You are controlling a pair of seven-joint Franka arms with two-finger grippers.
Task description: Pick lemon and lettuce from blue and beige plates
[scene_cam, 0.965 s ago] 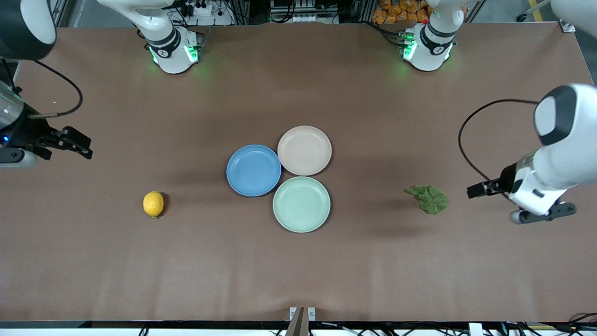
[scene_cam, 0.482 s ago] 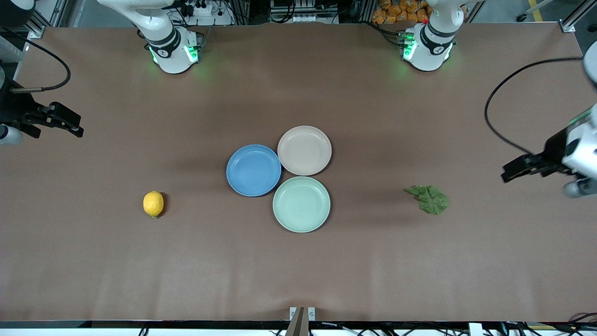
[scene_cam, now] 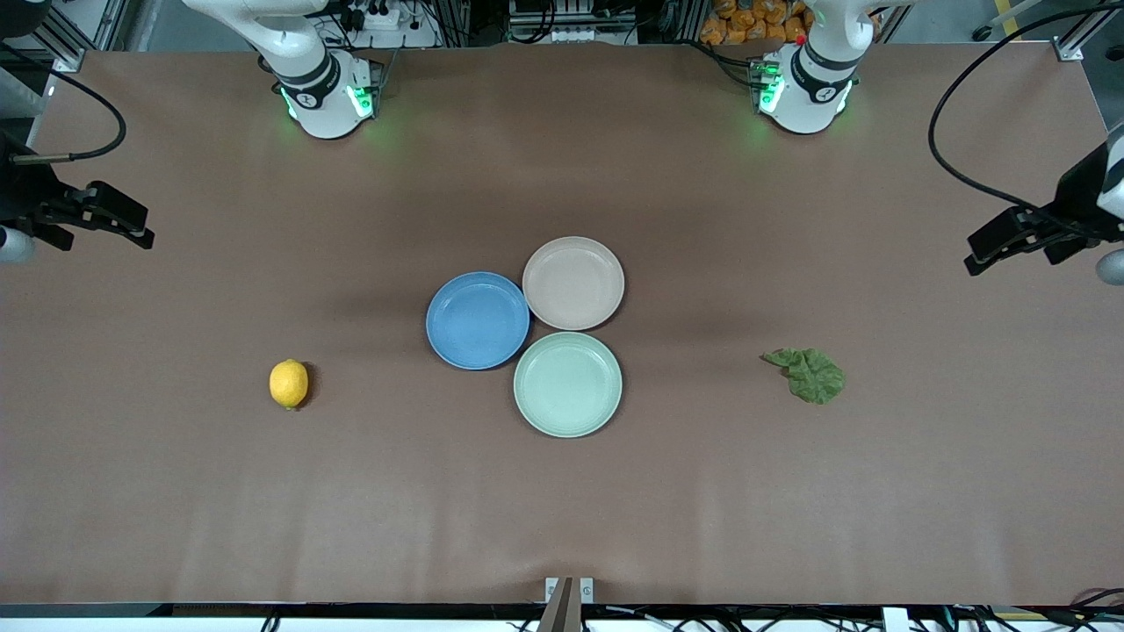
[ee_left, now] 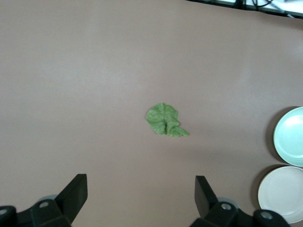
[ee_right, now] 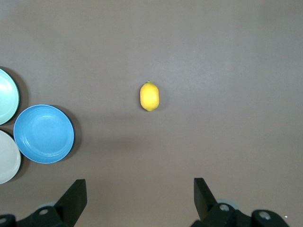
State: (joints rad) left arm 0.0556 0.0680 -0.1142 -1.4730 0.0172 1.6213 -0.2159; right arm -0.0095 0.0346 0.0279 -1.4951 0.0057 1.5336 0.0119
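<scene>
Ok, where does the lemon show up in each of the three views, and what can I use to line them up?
Front view: the lemon lies on the bare table toward the right arm's end, apart from the plates.
Right wrist view: the lemon sits mid-frame, beside the blue plate.
Left wrist view: not in it.
Shared landmark: the mint-green plate, at the frame edge in both wrist views.

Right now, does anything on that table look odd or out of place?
Only mildly: the three plates sit bare, while the lemon and the lettuce leaf lie straight on the table, one toward each end. Nothing looks spilled or broken. Both arms are at the table's ends, the left one still moving up and away.
</scene>
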